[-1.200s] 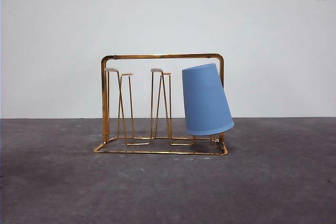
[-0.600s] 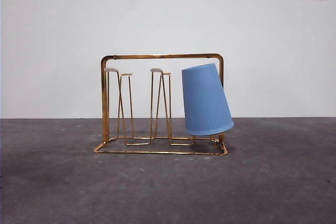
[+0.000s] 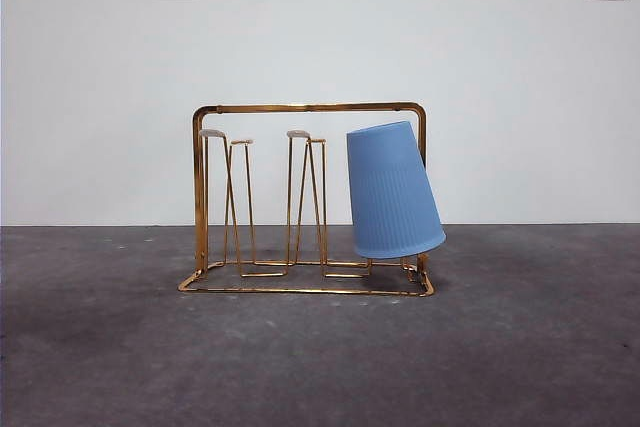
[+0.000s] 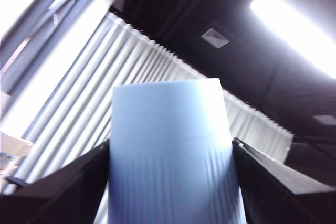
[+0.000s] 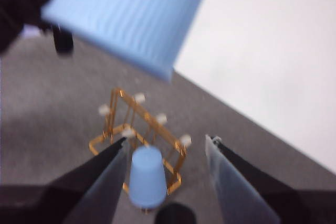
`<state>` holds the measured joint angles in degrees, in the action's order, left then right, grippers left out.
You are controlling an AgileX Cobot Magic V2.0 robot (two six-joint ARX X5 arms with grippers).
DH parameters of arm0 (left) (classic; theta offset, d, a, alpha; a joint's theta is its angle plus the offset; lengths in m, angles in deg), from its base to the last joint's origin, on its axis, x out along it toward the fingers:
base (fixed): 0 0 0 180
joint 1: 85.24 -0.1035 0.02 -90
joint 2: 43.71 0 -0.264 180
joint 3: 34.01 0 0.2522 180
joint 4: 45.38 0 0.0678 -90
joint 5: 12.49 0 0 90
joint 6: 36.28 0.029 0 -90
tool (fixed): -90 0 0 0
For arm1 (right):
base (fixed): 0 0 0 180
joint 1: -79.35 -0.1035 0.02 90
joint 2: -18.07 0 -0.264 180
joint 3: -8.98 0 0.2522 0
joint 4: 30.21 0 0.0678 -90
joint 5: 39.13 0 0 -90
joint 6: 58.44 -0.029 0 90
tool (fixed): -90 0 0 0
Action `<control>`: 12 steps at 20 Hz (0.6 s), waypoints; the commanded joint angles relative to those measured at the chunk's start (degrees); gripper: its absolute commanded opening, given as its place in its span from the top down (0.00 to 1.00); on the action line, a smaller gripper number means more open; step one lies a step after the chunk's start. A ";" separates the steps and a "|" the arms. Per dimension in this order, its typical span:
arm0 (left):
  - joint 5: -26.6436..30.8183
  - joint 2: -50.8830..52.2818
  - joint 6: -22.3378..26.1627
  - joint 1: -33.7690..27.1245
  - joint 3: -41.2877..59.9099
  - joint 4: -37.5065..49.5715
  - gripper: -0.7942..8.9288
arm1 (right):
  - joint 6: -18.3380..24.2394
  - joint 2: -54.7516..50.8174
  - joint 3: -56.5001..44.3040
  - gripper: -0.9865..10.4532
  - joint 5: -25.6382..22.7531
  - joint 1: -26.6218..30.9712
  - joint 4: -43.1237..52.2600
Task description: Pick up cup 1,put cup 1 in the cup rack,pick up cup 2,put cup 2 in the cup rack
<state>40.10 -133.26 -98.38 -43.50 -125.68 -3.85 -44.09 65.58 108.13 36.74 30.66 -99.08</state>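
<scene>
One blue cup (image 3: 394, 192) sits upside down and tilted on a peg at the three o'clock end of the rack (image 3: 305, 107), and nothing in the front view has shifted over the last second. The left gripper (image 4: 170, 182) pinches a second blue cup (image 4: 170, 150) aloft, apparently high over the rack. The right gripper (image 5: 165, 153) hangs spread and empty above. Cup two remains to be placed.

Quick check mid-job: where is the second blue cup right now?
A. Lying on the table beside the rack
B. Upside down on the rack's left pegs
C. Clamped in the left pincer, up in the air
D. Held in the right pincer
C: the left pincer grips the second cup on both sides, ceiling behind it; only the first cup sits on the rack.
</scene>
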 commanded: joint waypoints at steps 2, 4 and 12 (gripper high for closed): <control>-2.82 2.03 5.35 -4.70 -0.24 -7.82 0.92 | -2.45 -2.56 -0.09 0.69 -4.15 -0.07 -5.05; -1.53 5.11 15.91 -6.95 -0.24 -20.79 0.92 | -2.51 -4.28 -0.09 0.69 -8.31 -0.07 -7.82; 34.14 23.17 58.14 -8.26 -0.09 -70.16 0.92 | -3.93 -8.22 -0.09 0.69 -11.87 -0.07 -10.49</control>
<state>72.21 -110.82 -48.46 -51.74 -125.68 -73.81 -47.17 57.78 108.15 25.14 30.62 -109.77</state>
